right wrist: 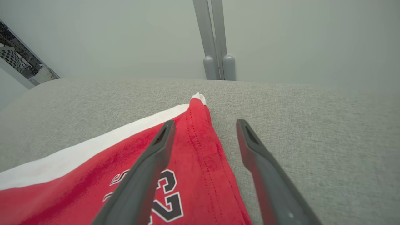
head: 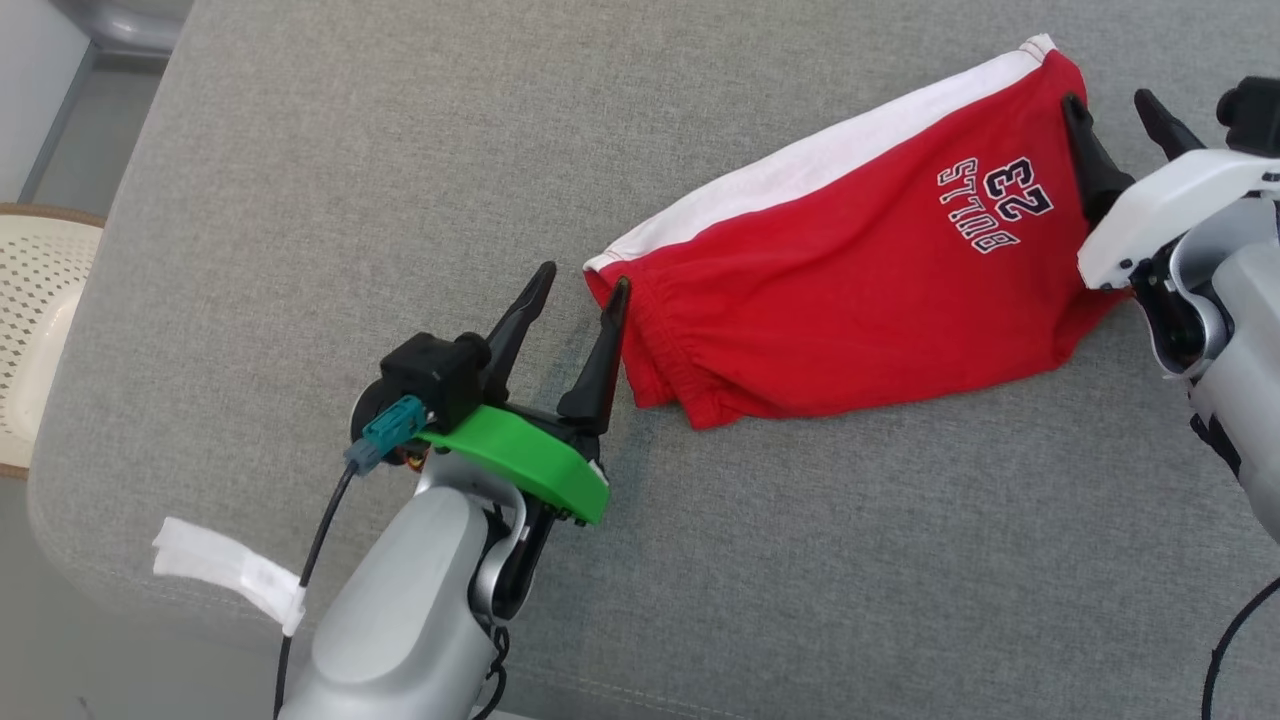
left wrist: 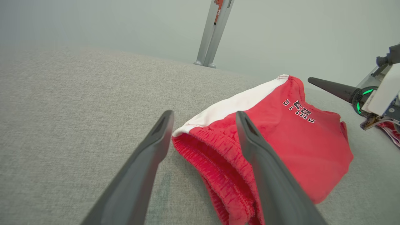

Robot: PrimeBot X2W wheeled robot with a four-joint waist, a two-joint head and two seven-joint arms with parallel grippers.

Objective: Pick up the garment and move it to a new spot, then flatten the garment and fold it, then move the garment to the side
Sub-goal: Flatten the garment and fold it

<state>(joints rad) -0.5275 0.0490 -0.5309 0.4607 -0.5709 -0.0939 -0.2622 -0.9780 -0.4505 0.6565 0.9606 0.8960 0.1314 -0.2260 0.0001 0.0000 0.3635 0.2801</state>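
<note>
On the grey counter (head: 300,200), left gripper (head: 583,276) and right gripper (head: 1106,98), both wide, bracket the red shorts' (head: 850,280) ends; grasp evenly.

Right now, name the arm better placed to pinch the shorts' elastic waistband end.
Left. The left arm holds its open jaws astride the waistband corner of the red shorts; the right arm has its open jaws at the opposite hem end, beside the 23 print.

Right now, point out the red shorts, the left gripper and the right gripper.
red shorts (head: 850,290), head view, middle of the red panel.
left gripper (head: 585,274), head view, midway between its fingertips.
right gripper (head: 1104,96), head view, midway between its fingertips.
</note>
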